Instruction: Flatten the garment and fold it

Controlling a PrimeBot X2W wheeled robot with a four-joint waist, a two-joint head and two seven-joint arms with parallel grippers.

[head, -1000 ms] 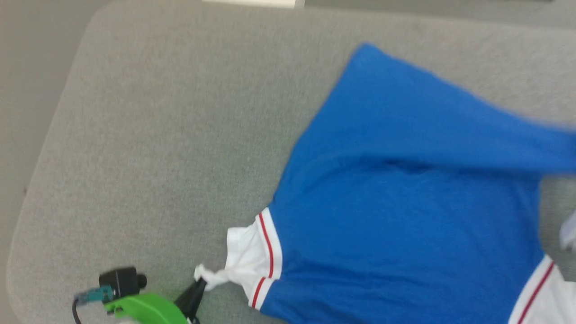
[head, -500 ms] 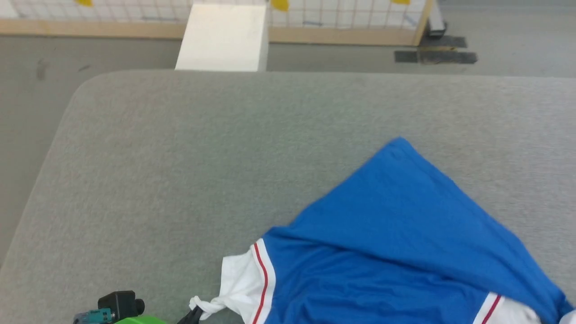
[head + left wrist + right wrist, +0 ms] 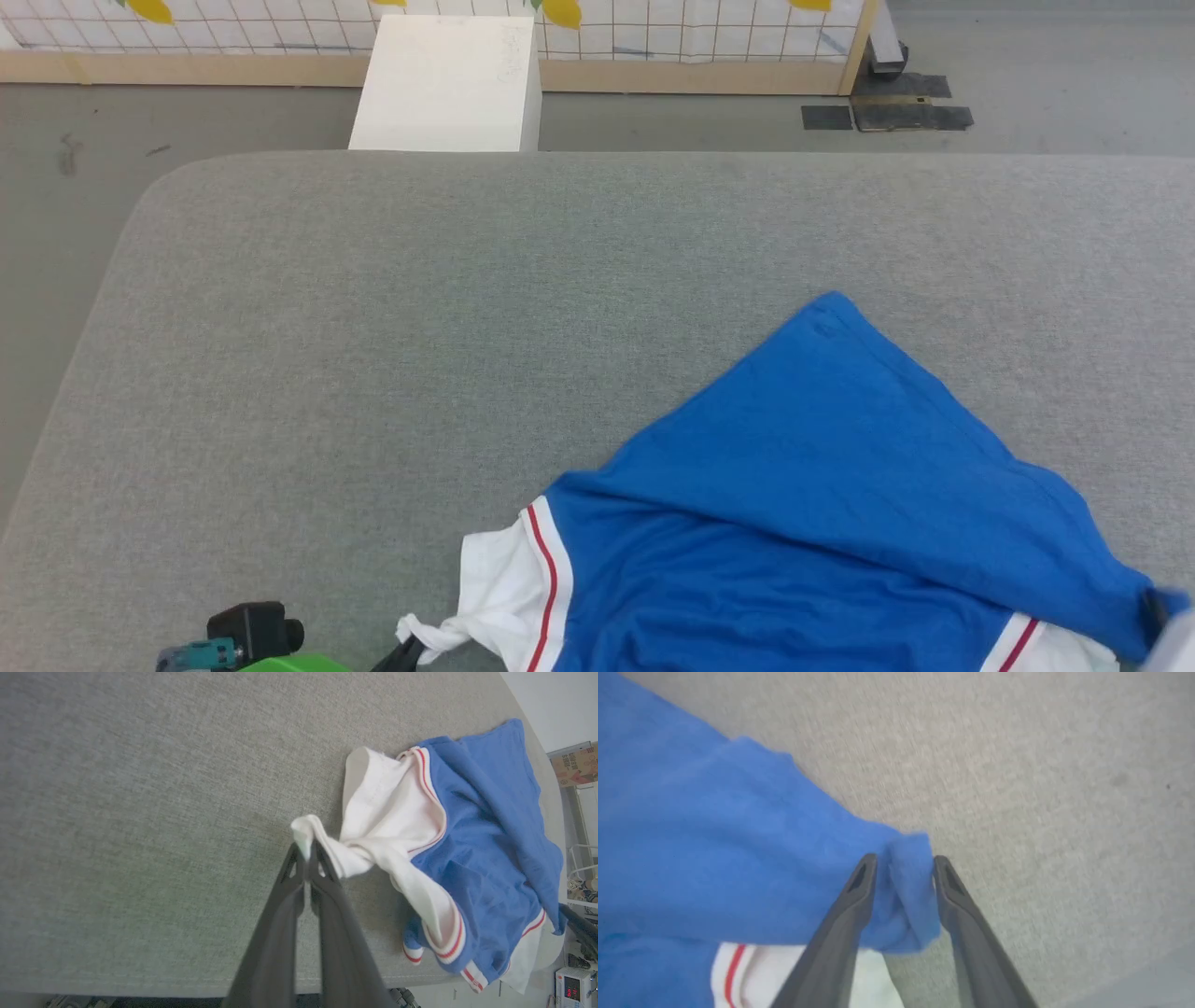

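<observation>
The garment (image 3: 822, 523) is a bright blue jersey with white sleeves and red piping. It lies rumpled at the near right of the grey table (image 3: 373, 355), one blue corner pointing away from me. My left gripper (image 3: 306, 851) is shut on the twisted tip of the white sleeve (image 3: 495, 597) and shows at the head view's bottom edge (image 3: 403, 653). My right gripper (image 3: 905, 870) has its fingers parted around a bunched blue fold (image 3: 908, 896) at the garment's right corner (image 3: 1156, 607). No letters or numerals show on the jersey.
Wide bare grey cloth lies to the left of the garment and beyond it. Past the table's far edge stand a white box (image 3: 443, 84) and a wood-framed mesh fence (image 3: 700, 56) on the floor. The near edge runs just under my left gripper (image 3: 187, 982).
The head camera has tilted up, bringing in the floor and fence. The garment's right side, stretched out a second ago, has settled lower. My left gripper still holds the sleeve tip.
</observation>
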